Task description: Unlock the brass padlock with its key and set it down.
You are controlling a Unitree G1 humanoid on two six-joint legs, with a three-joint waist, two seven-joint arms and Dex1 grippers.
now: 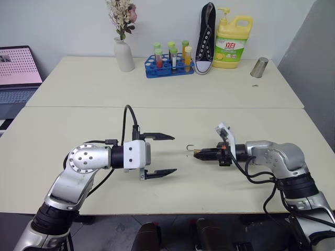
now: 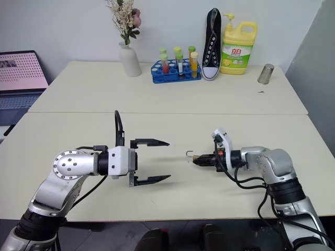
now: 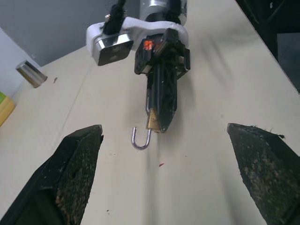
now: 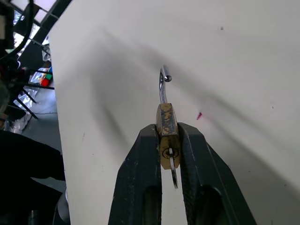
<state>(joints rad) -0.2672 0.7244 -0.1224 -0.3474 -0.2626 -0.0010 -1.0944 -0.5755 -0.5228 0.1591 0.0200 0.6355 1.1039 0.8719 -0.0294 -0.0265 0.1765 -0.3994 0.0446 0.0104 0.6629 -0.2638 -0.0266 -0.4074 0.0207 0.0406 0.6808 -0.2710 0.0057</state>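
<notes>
Nearest, in the lower left of the head view, the left pincer (image 1: 166, 155) was spread wide with nothing in it, its two black fingers pointing toward the middle of the picture. Facing it from the lower right, the right pincer (image 1: 197, 154) was pressed together on the brass padlock (image 4: 167, 132), pinching the little gold body by its flat sides just above the cream desk (image 1: 157, 112). The thin silver shackle (image 3: 140, 139) stuck out past the fingertips like a hook, with one end free, so the lock looked already open. A thin bit of metal sat in the keyhole (image 4: 169, 152), and it looked like the key, though it was too small to be sure. The lock looked light, hard and smooth, so it could slip or twist; my guess is that the flat sides of the body were the best place to hold it, not the skinny shackle. Most of the lock's body was hidden between the fingers. Farther back, along the top of the picture, stood a white vase (image 1: 124, 54), a blue rack of tubes (image 1: 168, 67), a black shoe (image 1: 205, 37), a yellow bottle (image 1: 232, 43) and a metal cup (image 1: 259, 67). A laptop (image 1: 18, 73) was cut off at the left edge.
</notes>
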